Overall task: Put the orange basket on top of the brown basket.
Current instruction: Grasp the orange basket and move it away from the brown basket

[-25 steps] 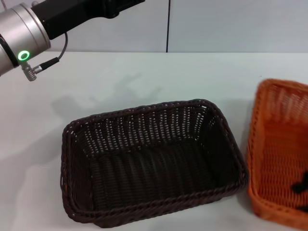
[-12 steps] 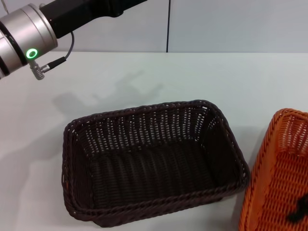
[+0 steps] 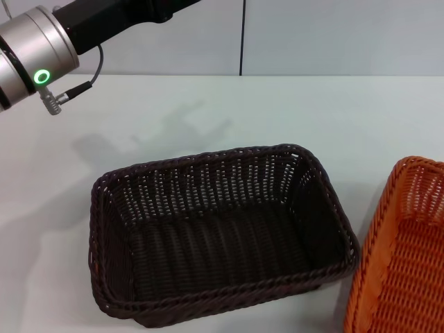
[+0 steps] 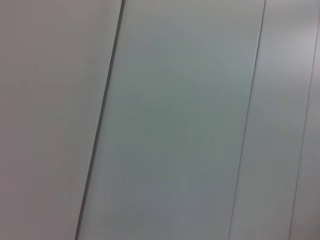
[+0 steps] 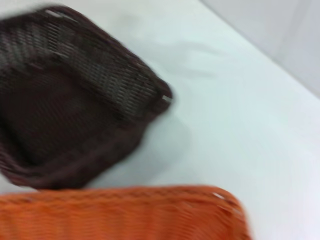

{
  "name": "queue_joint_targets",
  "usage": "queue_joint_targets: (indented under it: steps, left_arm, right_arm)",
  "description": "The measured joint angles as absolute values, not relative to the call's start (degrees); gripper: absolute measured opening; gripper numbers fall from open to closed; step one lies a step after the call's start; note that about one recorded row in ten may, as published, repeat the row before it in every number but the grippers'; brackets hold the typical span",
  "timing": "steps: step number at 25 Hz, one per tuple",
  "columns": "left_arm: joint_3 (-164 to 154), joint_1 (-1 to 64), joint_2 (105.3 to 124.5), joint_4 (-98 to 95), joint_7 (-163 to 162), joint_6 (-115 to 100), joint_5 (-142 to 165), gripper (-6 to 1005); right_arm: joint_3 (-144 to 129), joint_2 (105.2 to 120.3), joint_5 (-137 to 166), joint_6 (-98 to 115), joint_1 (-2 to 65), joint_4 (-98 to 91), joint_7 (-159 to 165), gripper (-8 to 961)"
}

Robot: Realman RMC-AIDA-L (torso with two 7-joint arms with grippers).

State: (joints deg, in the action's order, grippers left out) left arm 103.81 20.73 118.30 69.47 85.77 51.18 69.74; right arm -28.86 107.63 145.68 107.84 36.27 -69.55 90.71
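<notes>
A dark brown basket (image 3: pixel 222 236) sits on a white table (image 3: pixel 291 111), filling the centre of the head view, open side up and holding nothing. The orange basket (image 3: pixel 401 257) lies just beside it at about four o'clock, partly cut off by the frame edge; whether the two rims touch cannot be told. The left arm (image 3: pixel 48 41) reaches in at ten o'clock, raised well above the table. Neither claw is visible, so their grip cannot be told. The right wrist view shows the orange rim (image 5: pixel 120 212) near the brown basket (image 5: pixel 75 110).
</notes>
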Motion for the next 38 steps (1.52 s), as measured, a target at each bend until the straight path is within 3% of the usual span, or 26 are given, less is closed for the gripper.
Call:
queue_joint_targets:
  steps: [14,31,36,38]
  left_arm:
    - [103.9,20.0,118.3,69.2,85.8,51.9,68.8,847]
    - [104.3,21.0,118.3,67.8,86.2,52.0,68.4,847]
    - [104.5,21.1,118.27,67.1,86.5,52.1,68.4,847]
    - [104.6,21.1,118.22,66.7,86.9,52.1,68.3,847]
  right_arm:
    - [-33.0,108.61,148.6,97.7,35.5,-64.8,90.3,472]
    - [-37.4,110.86,149.1,89.7,34.5,-55.0,87.7,434]
    - [-34.2,109.64,149.0,92.9,33.3,-56.1,87.8,380]
    - [-30.3,107.61,149.0,96.9,32.7,-56.2,87.7,358]
